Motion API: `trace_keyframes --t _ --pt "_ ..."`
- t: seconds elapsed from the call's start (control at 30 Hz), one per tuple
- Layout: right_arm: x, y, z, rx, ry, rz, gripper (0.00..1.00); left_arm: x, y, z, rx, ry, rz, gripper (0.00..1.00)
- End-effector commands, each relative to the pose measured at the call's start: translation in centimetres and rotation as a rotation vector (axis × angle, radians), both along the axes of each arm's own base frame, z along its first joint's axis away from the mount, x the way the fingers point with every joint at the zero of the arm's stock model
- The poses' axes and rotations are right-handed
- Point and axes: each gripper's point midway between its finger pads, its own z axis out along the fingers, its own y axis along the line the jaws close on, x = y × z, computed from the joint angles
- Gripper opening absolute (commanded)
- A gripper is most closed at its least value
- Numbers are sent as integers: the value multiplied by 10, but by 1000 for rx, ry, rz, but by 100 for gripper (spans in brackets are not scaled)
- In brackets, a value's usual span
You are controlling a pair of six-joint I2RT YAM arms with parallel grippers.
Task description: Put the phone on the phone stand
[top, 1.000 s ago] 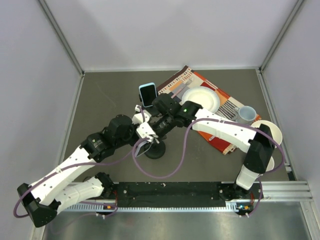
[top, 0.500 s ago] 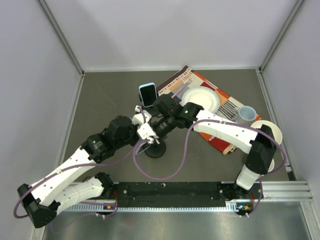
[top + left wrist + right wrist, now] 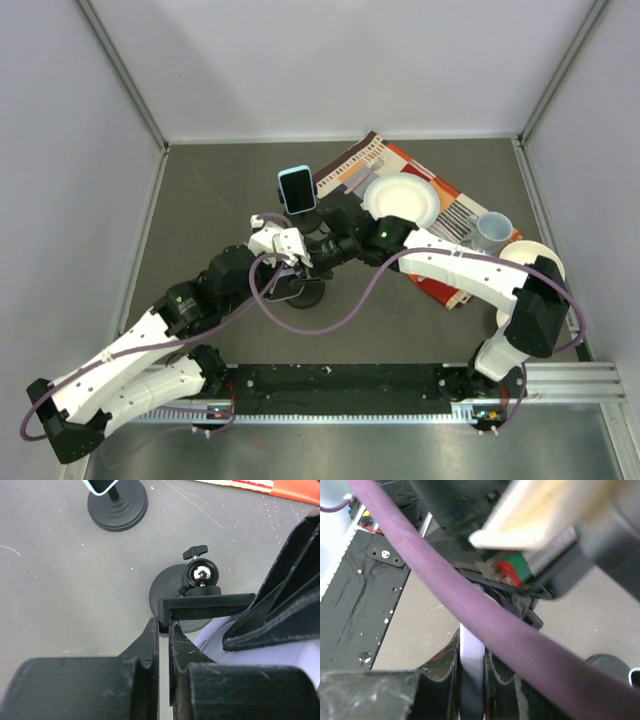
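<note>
My left fingers (image 3: 148, 642) are clenched on the edge of the black cradle plate of the phone stand (image 3: 176, 586). My right fingers (image 3: 449, 662) grasp the phone (image 3: 471, 645) edge-on, close against that stand's cradle, above its round base.

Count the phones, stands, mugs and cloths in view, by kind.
Phones: 2, blue phone and held phone
Stands: 2, far stand and near stand
Mugs: 1, mug
Cloths: 1, cloth
Total: 6
</note>
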Motion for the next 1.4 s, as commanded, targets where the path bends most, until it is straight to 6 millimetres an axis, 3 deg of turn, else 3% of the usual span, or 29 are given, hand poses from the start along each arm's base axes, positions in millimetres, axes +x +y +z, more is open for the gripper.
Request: trace_keyframes --t 0.0,0.17,0.37,0.47,0.57,0.73,0.93,1.03,1.17,1.37 --pt "47 -66 -61 -289 185 -491 0 17 26 64 -114 -241 156 0" --pt "50 -115 -98 -474 230 -690 0 20 45 65 -112 -257 266 0" --pt "53 -158 -88 -547 208 -915 0 25 88 67 -147 -265 572 0" --pt "66 -181 -78 -577 143 -1067 0 26 102 69 -135 -281 694 0" --pt "78 -190 -72 -577 118 -1162 0 23 104 70 -122 -287 746 0" --pt "95 -191 -63 -565 97 -1252 0 16 86 76 -161 -252 672 0" --pt "116 -191 -73 -633 61 -1331 0 10 54 63 -157 -176 484 0" --pt "120 -192 -79 -674 26 -1331 0 3 29 54 -151 -108 359 0" --pt "119 -192 -87 -725 -40 -1299 0 -4 24 40 -88 11 365 0" --pt "113 -169 -84 -709 -88 -1236 0 -11 10 23 -75 126 370 0"
